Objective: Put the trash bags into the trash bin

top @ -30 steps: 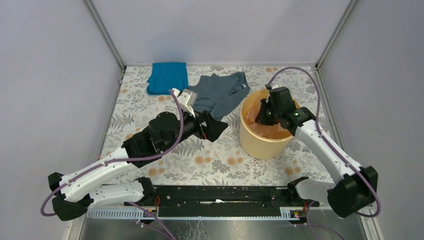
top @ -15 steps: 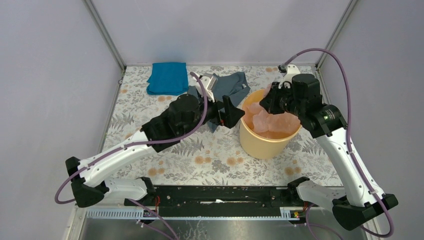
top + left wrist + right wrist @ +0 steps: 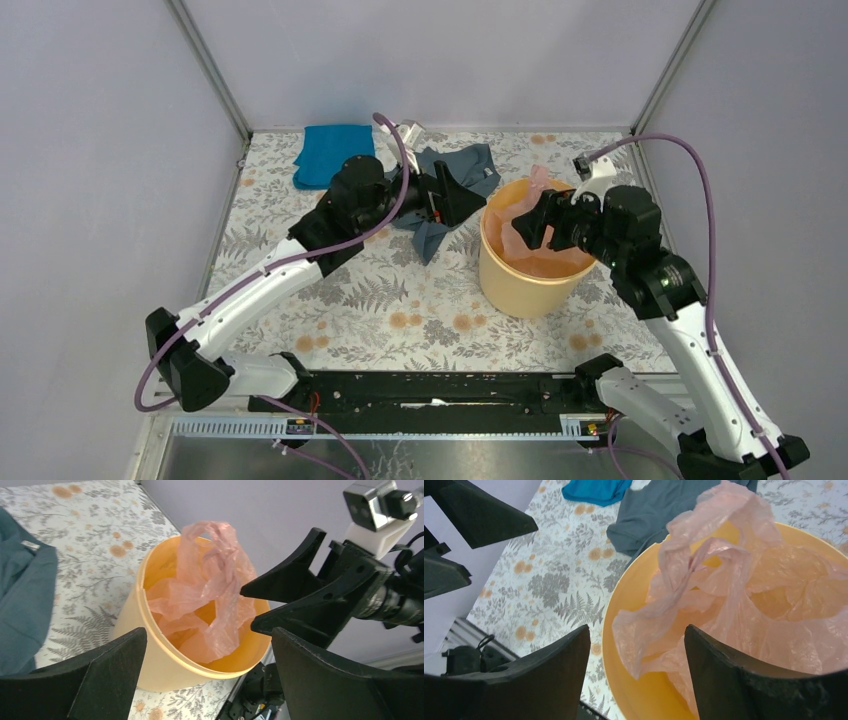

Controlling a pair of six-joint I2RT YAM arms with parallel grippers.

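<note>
The trash bag (image 3: 528, 212), thin crinkled pale pink film, sits loosely in the yellow-orange trash bin (image 3: 515, 285), with a handle loop standing above the far rim. My right gripper (image 3: 532, 226) hovers over the bin's right side, open, with nothing between its fingers. In the right wrist view the bag (image 3: 724, 580) fills the bin (image 3: 634, 690) just beyond that open gripper (image 3: 636, 630). My left gripper (image 3: 468, 196) is open in the air left of the bin, above the grey garment. The left wrist view has the bag (image 3: 210, 595), the bin (image 3: 150, 660) and the right gripper (image 3: 247, 606) opposite.
A grey-blue garment (image 3: 455, 170) lies on the floral tabletop just left of the bin, under the left gripper. A bright blue folded cloth (image 3: 335, 153) lies at the far left. Grey walls close the table at the back and both sides.
My right gripper has opened and let go of the pink bag, which has settled lower in the bin. The left arm has swung farther back and right, over the grey garment.
</note>
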